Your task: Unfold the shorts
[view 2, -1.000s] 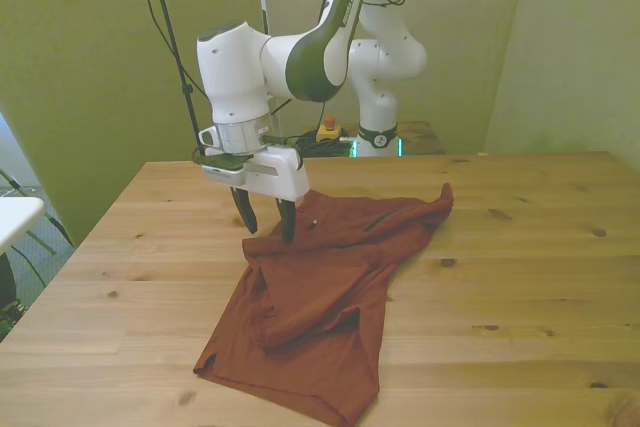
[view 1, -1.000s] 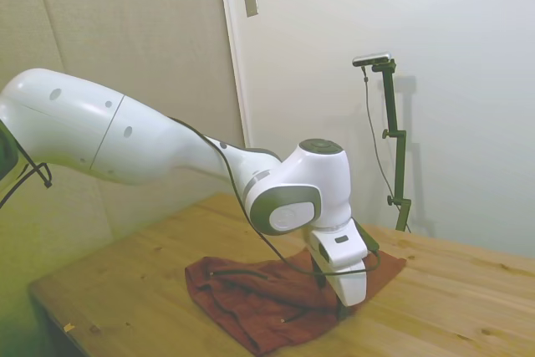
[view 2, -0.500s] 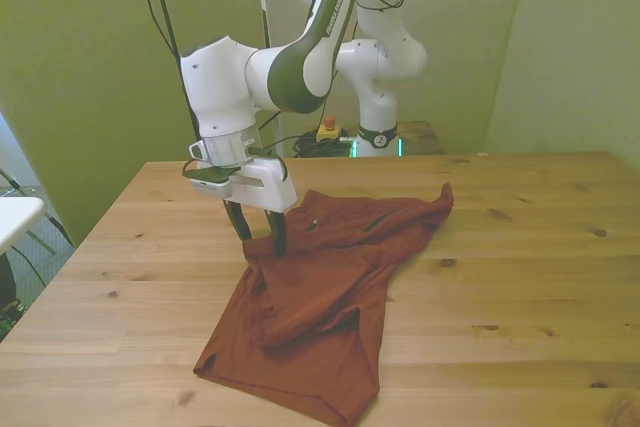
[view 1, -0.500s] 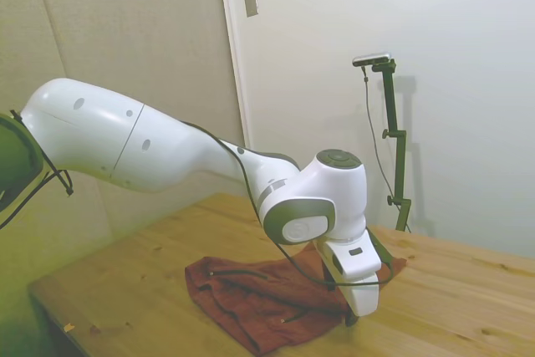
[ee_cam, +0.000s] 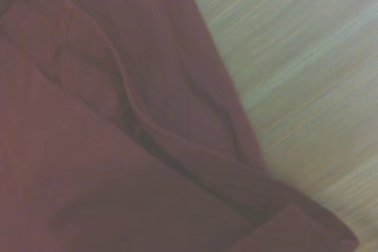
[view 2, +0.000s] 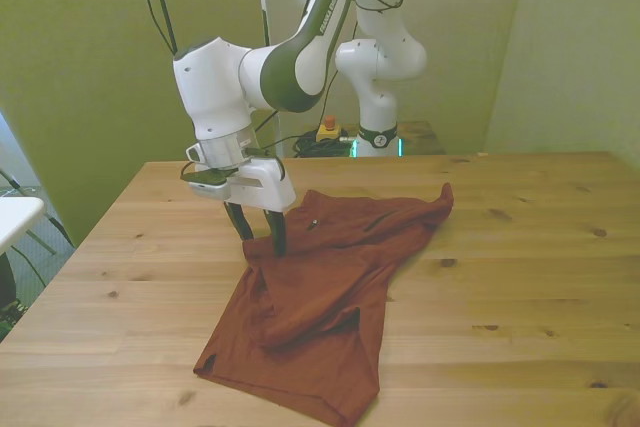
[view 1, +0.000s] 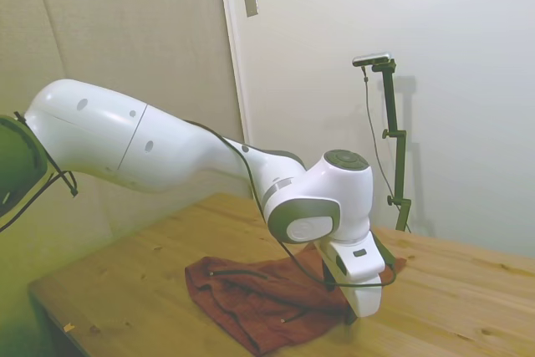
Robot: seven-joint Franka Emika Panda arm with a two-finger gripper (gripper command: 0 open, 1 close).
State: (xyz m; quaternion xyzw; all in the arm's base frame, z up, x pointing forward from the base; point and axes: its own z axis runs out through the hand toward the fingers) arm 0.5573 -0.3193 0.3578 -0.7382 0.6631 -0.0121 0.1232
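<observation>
On the broad wooden plank table (view 2: 520,247), the rust-brown soft fabric shorts (view 2: 320,297) lie crumpled and folded over themselves, their long axis running from the near edge at the front view's left up toward a raised corner at the front view's right. The white Franka arm's gripper (view 2: 258,234) hangs low over the cloth's edge on the front view's left, its dark fingers (view 2: 279,235) spread apart and pointing down, the tips at or just above a fold; contact cannot be told. The bulk of the garment lies toward the front view's right and nearer the camera from the fingers. No readable writing or label shows on the shorts; the wrist view shows only blurred seams (ee_cam: 127,95) beside bare wood.
</observation>
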